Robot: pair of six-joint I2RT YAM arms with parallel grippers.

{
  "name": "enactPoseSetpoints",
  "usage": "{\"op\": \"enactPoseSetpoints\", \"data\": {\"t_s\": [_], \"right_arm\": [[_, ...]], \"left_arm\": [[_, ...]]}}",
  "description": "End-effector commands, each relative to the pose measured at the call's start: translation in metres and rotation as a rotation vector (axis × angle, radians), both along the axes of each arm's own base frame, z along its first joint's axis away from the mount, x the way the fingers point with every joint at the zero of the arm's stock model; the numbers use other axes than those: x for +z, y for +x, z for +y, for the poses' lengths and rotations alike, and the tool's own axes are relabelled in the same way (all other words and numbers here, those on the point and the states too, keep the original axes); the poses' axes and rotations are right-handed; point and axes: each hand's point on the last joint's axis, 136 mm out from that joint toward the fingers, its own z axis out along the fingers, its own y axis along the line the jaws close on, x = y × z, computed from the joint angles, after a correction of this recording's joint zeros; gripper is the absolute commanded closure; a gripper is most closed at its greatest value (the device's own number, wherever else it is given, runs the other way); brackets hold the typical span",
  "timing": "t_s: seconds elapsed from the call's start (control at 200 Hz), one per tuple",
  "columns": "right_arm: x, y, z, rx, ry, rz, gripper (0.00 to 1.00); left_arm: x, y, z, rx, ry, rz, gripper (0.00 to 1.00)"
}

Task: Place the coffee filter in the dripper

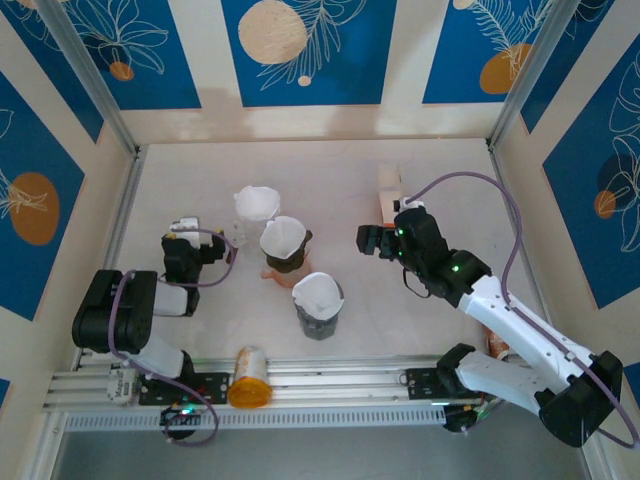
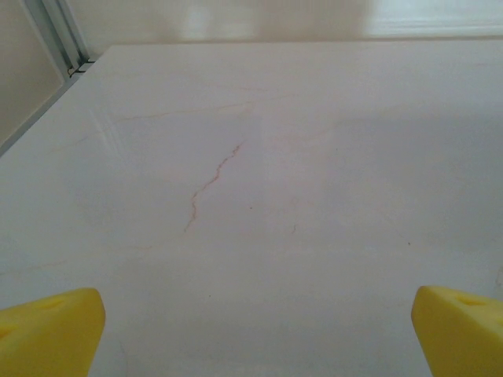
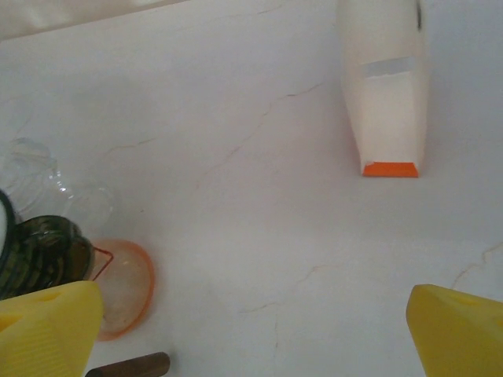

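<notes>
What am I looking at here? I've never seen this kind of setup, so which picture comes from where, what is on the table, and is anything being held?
Two robot arms are bolted at the near edge of a white table. The wide picture comes from a fixed camera above and behind them. The other two come from cameras on each wrist; the yellow shapes at the bottom corners are that arm's own fingers.

The left gripper and right gripper are both open and hold nothing.

In the middle stand three drippers, each with a white paper filter in it: a clear one, a dark one on an orange base, and a grey one. A white and orange box lies ahead of the right gripper.
</notes>
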Motion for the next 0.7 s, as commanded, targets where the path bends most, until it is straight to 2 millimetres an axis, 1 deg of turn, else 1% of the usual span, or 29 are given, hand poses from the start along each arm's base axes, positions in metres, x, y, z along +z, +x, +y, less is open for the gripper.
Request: {"op": "enactPoseSetpoints", "data": {"t_s": [0.0,0.01,0.04,0.07,0.16,0.225,0.27,0.31,0.43,0.525,0.62,0.695], "right_arm": [[-0.006,0.005,-0.02,-0.112,-0.023,0.021,0.01],[-0.006,0.006,-0.02,-0.114,-0.024,0.023,0.0],[-0.006,0.008,-0.023,-0.123,-0.023,0.02,0.04],[-0.004,0.011,-0.025,-0.132,-0.019,0.009,0.06],[0.006,0.022,-0.028,-0.135,0.011,-0.092,0.05],[0.013,0.031,-0.039,-0.181,0.03,-0.168,0.03],[0.013,0.038,-0.05,-0.215,0.033,-0.193,0.0],[0.014,0.044,-0.056,-0.21,0.024,-0.219,0.01],[0.011,0.061,-0.07,-0.174,-0.051,-0.273,0.01],[0.007,0.075,-0.084,-0.185,-0.138,-0.342,0.01],[-0.005,0.089,-0.094,-0.191,-0.23,-0.387,0.01],[-0.022,0.101,-0.096,-0.174,-0.32,-0.381,0.01]], "left_arm": [[0.009,0.006,-0.002,0.005,0.034,-0.027,0.0],[0.009,0.007,-0.002,0.004,0.034,-0.027,0.0],[0.009,0.007,-0.001,0.008,0.037,-0.028,0.0],[0.009,0.007,-0.001,0.009,0.037,-0.028,0.0],[0.009,0.007,-0.001,0.009,0.038,-0.026,0.0],[0.009,0.007,-0.001,0.01,0.038,-0.025,0.0],[0.008,0.008,-0.001,0.011,0.039,-0.021,0.0],[0.008,0.009,-0.002,0.009,0.041,-0.015,0.0],[0.007,0.011,-0.003,0.005,0.046,-0.003,0.0],[0.006,0.012,-0.003,0.005,0.048,0.0,0.0],[0.006,0.011,-0.004,0.004,0.049,0.004,0.0],[0.006,0.012,-0.004,0.005,0.049,0.004,0.0]]}}
